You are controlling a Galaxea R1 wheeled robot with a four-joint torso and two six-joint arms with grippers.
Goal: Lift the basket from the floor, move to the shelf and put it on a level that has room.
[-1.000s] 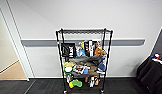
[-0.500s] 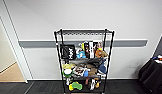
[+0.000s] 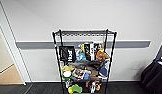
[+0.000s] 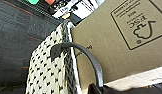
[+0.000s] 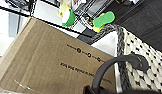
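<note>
The cream woven basket with its dark braided rim hangs above the dark carpet floor. My left gripper is shut on one black loop handle. My right gripper grips the basket's other handle. A brown cardboard box lies inside it. The black wire shelf stands straight ahead against the wall. Its top level is a bare wire grid.
The lower tiers are crowded with boxes, bags and bottles. An open doorway with a tan floor is at the left. A dark draped object stands at the right. A grey rail runs along the wall.
The shelf has grown larger in the head view, so the camera has come closer to it. Nothing on the shelf has moved.
</note>
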